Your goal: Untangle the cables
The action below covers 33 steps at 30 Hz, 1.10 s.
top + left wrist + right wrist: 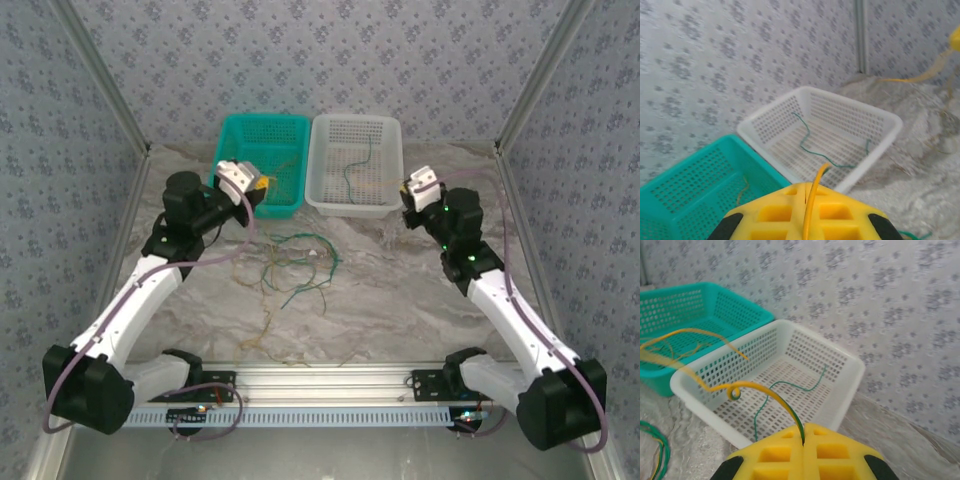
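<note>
Cables [295, 262] are lying in a green and yellow tangle on the worktop [400, 290], just in front of two baskets. One green cable [803, 141] is lying inside the white basket [355, 207]. Some yellow ones are lying inside the green basket [228, 140]. The left pincer [804, 187] is squeezing tight on a yellow cable [812, 200] near the green basket. The right pincer [804, 429] is squeezing tight on a curly yellow cable [752, 383] beside the white basket.

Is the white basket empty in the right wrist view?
No, a dark green cable lies along the floor of the white basket.
</note>
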Tool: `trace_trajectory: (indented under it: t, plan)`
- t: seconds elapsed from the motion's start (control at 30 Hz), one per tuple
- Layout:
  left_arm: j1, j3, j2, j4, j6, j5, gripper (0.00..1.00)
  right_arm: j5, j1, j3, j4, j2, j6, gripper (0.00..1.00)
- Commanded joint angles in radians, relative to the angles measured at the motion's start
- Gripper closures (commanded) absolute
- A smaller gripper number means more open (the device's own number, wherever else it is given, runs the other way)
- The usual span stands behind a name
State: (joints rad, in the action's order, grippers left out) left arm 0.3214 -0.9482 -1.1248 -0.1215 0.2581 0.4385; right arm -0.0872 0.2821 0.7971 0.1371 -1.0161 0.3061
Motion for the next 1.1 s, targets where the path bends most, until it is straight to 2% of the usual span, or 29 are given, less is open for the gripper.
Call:
trace_trajectory:
  t: [0.0,0.07,0.2,0.3,0.37,0.43,0.47,0.57,0.63,0.67,0.77,0.8,0.87,0.9,1.07]
  plan:
    - [-0.004,-0.115,0.023,-0.059,-0.107,0.0,1.0,0.021,-0.009,0.011,-0.077,0.071,-0.077,1.0]
    - [-0.003,-0.22,0.007,-0.012,-0.139,-0.018,1.0,0.021,-0.016,0.029,-0.109,0.101,-0.088,1.0]
    - [-0.004,-0.436,-0.041,0.02,-0.193,-0.15,1.0,0.052,-0.033,0.053,-0.137,0.122,-0.132,1.0]
    - [-0.004,-0.627,-0.119,0.041,-0.213,-0.186,1.0,0.061,-0.045,0.051,-0.129,0.12,-0.155,1.0]
    - [-0.004,-0.749,-0.195,0.055,-0.171,-0.234,1.0,0.069,-0.047,0.049,-0.123,0.113,-0.173,1.0]
    - [-0.011,-0.847,-0.298,0.026,-0.091,-0.348,1.0,0.057,-0.05,0.043,-0.11,0.106,-0.183,1.0]
    - [-0.036,-0.908,-0.371,0.004,-0.072,-0.388,1.0,0.046,-0.049,0.037,-0.095,0.103,-0.194,1.0]
    - [-0.137,-1.198,-0.629,0.051,-0.121,-0.367,1.0,0.021,-0.046,0.034,-0.077,0.09,-0.213,1.0]
    - [-0.169,-1.381,-0.799,0.059,-0.111,-0.351,1.0,0.008,-0.045,0.032,-0.072,0.087,-0.216,1.0]
    - [-0.177,-1.511,-0.889,0.075,-0.089,-0.364,1.0,0.004,-0.043,0.029,-0.064,0.088,-0.219,1.0]
    - [-0.19,-2.09,-1.288,0.219,-0.006,-0.365,1.0,-0.01,-0.039,0.024,-0.062,0.084,-0.217,1.0]
    - [-0.192,-2.12,-1.364,0.177,0.022,-0.377,1.0,-0.018,-0.037,0.024,-0.063,0.086,-0.217,1.0]
    - [-0.197,-1.844,-1.301,0.053,0.06,-0.376,1.0,-0.033,-0.03,0.018,-0.061,0.091,-0.216,1.0]
    - [-0.198,-1.763,-1.287,0.032,0.067,-0.362,1.0,-0.034,-0.024,0.017,-0.062,0.093,-0.217,1.0]
    - [-0.181,-1.774,-1.365,0.26,0.038,-0.389,1.0,-0.042,-0.002,0.027,-0.08,0.093,-0.195,1.0]
